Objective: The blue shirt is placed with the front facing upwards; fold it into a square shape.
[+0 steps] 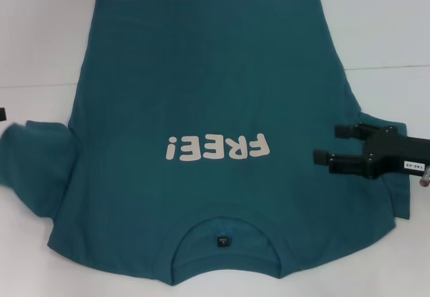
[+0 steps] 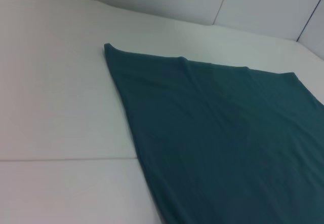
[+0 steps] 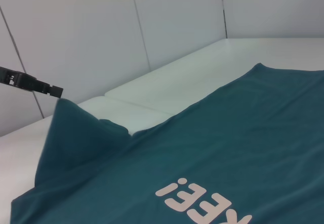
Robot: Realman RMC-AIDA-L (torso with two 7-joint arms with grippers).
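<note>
Just inside the head view's near edge: the collar end of the dark teal-blue cotton T-shirt (image 1: 201, 95) on the white table (image 1: 40, 41). Covered in part by the black right gripper (image 1: 332, 144): the sleeve at the table's right edge. Too small to read: the print on the small black neck tag (image 1: 222, 241); barely in view, the black left gripper (image 3: 50, 88), its finger state unclear.

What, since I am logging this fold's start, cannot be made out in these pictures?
Head view: the left gripper is cut off by the left edge.
Head view: the right sleeve of the blue shirt lies partly under the open right gripper.
Head view: the print on the neck tag is too small to read.
</note>
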